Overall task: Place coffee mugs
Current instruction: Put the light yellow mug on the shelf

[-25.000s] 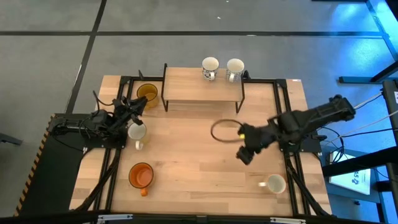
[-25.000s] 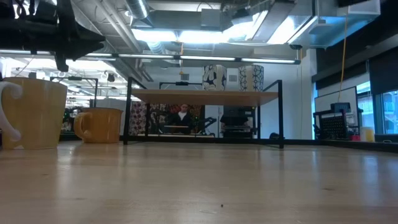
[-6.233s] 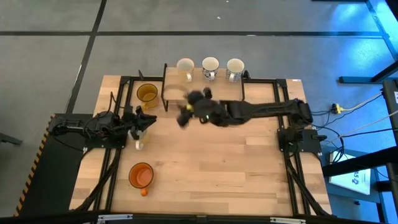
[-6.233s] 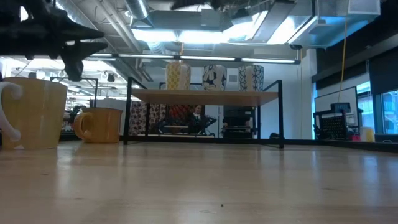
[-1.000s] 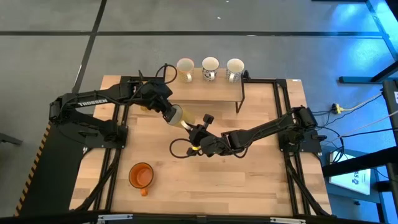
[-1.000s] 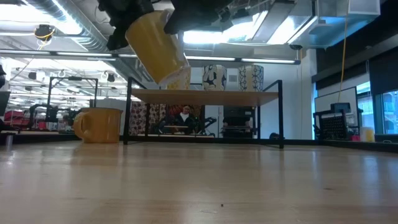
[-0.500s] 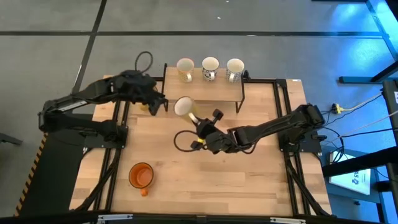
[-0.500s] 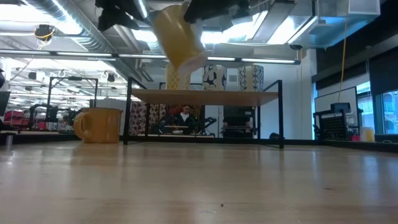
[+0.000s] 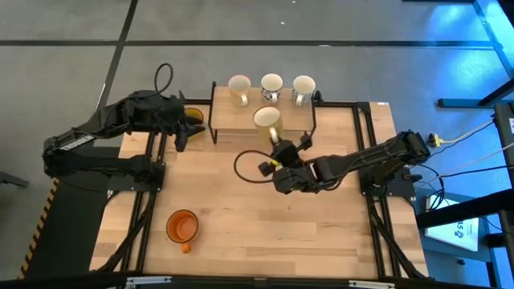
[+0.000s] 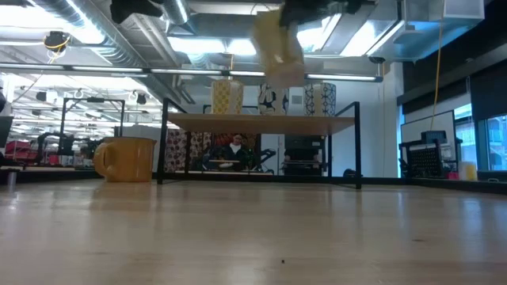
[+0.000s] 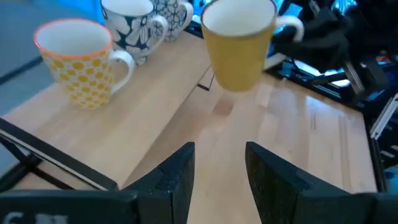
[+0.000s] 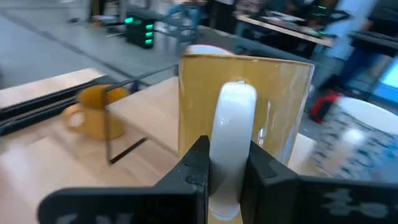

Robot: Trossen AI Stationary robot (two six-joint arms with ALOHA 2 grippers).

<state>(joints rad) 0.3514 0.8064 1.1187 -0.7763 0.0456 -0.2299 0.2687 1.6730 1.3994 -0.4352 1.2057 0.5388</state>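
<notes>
A yellow mug (image 9: 267, 119) with a white inside and a white handle hangs above the near part of the wooden rack's shelf (image 9: 241, 119). My right gripper (image 9: 275, 138) is shut on it. Three patterned mugs (image 9: 239, 87) (image 9: 271, 84) (image 9: 303, 86) stand in a row on the shelf's far edge. An amber mug (image 9: 193, 114) stands on the table left of the rack. My left gripper (image 9: 186, 128) hovers open beside it, with nothing between its fingers (image 11: 177, 171). My right gripper pinches the yellow mug's white handle (image 12: 230, 118) between its two fingers (image 12: 199, 168). The fingers come about level from the table's near side, pointing toward the far edge. The mug (image 10: 277, 43) is lifted clear above the shelf, mouth up and slightly tilted.
A bright orange mug (image 9: 182, 227) stands on the table near the front left. A dark cable loop (image 9: 245, 164) trails beside the right arm. The rack's black legs (image 10: 162, 146) (image 10: 358, 146) stand on the table, with open room under the shelf.
My left gripper has let go of the yellow mug and drawn back toward the table's left edge. My right gripper has carried the mug up and toward the far right, over the rack's shelf. The mug has turned from tilted to nearly upright.
</notes>
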